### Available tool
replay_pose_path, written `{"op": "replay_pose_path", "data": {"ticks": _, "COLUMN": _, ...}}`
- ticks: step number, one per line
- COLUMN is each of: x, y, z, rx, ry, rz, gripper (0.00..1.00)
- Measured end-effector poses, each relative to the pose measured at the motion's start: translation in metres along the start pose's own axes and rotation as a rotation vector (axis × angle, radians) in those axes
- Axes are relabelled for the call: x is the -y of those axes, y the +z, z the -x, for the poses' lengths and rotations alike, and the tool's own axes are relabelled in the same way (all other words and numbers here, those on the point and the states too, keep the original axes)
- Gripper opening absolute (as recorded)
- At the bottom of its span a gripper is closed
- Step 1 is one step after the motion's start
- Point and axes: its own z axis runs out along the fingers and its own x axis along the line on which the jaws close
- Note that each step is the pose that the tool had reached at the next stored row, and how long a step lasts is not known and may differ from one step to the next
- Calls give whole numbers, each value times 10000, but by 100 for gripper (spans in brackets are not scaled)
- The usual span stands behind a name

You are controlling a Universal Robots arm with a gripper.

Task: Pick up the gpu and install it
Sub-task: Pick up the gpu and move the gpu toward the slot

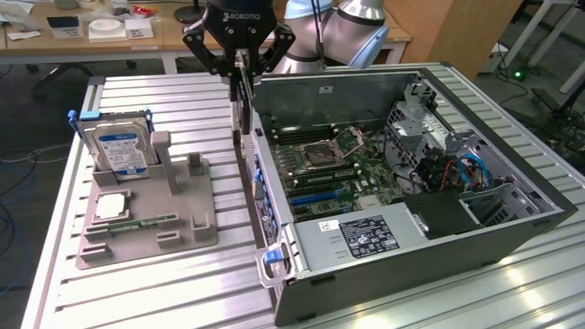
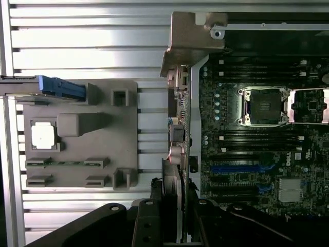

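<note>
One gripper (image 1: pixel 242 74), part-way closed and pinching the gpu (image 1: pixel 243 113) by its upper end. Card held upright, edge-on, clear of the table and hanging at the wall of the open computer case (image 1: pixel 475 247) nearest the grey tray (image 1: pixel 183 205); touching that wall or not, cannot tell. Motherboard (image 1: pixel 320 161) just beyond. Hard drive (image 1: pixel 123 151) upright in the tray, memory stick (image 1: pixel 137 223) on its long edge.

This is a robotics lab: a robot arm (image 1: pixel 352 27) with its gripper (image 1: pixel 241 74) hangs over a slotted aluminium table (image 1: pixel 164 288) bearing an open PC case (image 1: pixel 512 229) and a grey parts jig (image 1: pixel 137 243). Behind are wooden desks (image 1: pixel 55 46) with boxes (image 1: pixel 107 29), and cables (image 1: pixel 14 161) lie on the floor.
</note>
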Motion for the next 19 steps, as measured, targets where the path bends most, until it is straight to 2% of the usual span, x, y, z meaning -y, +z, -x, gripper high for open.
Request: {"op": "replay_pose_path", "data": {"ticks": 19, "x": -5, "y": 11, "z": 154, "rx": 0, "ry": 0, "rz": 0, "gripper": 27}}
